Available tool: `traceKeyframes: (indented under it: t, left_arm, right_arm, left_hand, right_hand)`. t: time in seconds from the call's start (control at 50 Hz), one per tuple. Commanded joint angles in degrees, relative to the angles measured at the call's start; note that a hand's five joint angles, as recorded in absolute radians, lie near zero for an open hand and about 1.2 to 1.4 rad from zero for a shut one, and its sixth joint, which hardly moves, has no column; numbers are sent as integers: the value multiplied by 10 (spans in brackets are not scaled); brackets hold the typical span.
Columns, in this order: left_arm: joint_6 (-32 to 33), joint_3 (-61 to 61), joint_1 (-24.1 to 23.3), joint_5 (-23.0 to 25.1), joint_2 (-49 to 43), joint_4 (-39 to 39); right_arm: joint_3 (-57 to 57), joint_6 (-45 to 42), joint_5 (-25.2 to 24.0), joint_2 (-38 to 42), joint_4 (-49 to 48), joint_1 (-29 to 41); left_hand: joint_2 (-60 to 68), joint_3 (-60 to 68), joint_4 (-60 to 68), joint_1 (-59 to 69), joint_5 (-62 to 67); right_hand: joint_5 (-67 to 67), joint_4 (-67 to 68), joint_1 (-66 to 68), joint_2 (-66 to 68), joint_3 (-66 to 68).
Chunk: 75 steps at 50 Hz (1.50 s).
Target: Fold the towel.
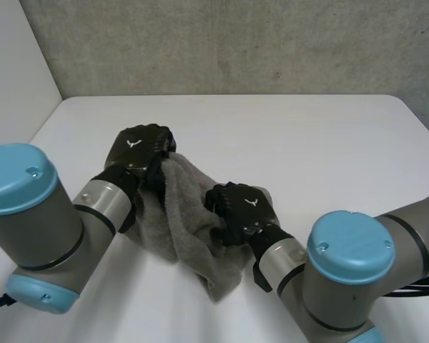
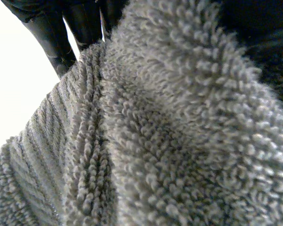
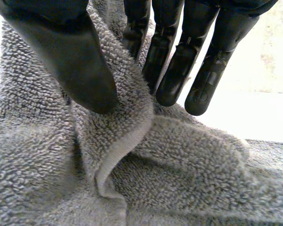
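A grey terry towel [image 1: 182,225] lies bunched on the white table [image 1: 314,143] between my two hands. My left hand [image 1: 138,148] has its fingers curled over the towel's far upper end and holds it raised off the table. In the left wrist view the towel [image 2: 170,132] hangs close under the palm, and the left hand's fingers [image 2: 49,30] show beside its ribbed edge. My right hand [image 1: 240,207] sits on the towel's right side. In its wrist view a raised hemmed fold of the towel [image 3: 118,146] is pinched between the thumb [image 3: 70,56] and the fingers [image 3: 179,61].
A grey concrete wall [image 1: 236,43] stands behind the table. The table's left edge [image 1: 46,118] meets a white side wall. My two arms [image 1: 50,229] come in over the near part of the table on either side of the towel.
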Motion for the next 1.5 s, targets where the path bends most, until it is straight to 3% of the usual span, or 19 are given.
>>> traceKeyframes:
  t: [0.02,0.36,0.5,0.62,0.9,1.02,1.08,1.24,1.36,1.5]
  left_arm:
    - [-12,-44,13,-8,49,16]
    - [-31,-43,8,-7,47,16]
    - [-31,-43,8,-6,47,16]
    - [-27,-39,8,-7,42,16]
    - [-23,8,8,-7,-2,0]
    - [1,112,-5,-6,-43,-43]
    - [33,217,-23,-10,-57,-77]
    - [38,319,-22,-18,-30,-84]
    - [37,258,-18,-17,4,-82]
    - [45,82,2,-13,17,-44]
  right_arm:
    - [33,17,-25,-16,-32,-33]
    - [-2,70,-36,5,1,-14]
    - [-7,69,-35,1,2,-15]
    - [-10,62,-35,2,15,-16]
    - [-50,23,-37,3,63,-22]
    - [-156,-86,-37,3,130,-23]
    - [-253,-209,-34,-7,171,-37]
    - [-383,-308,-36,-38,200,-43]
    - [-450,-382,-48,-33,283,-40]
    - [-457,-515,-104,24,421,-26]
  left_hand:
    - [21,11,6,25,22]
    - [21,11,6,25,22]
    - [21,11,6,25,22]
    - [21,11,6,25,22]
    - [21,11,6,25,22]
    - [21,11,6,25,22]
    - [21,11,6,25,22]
    - [21,11,6,25,22]
    - [21,11,6,25,22]
    - [21,11,6,25,22]
  right_hand:
    - [38,35,40,43,35]
    - [57,53,59,62,54]
    - [68,65,70,73,65]
    - [214,211,216,219,211]
    - [214,211,216,219,211]
    - [214,211,216,219,211]
    - [214,211,216,219,211]
    - [214,211,216,219,211]
    - [214,211,216,219,211]
    - [214,211,216,219,211]
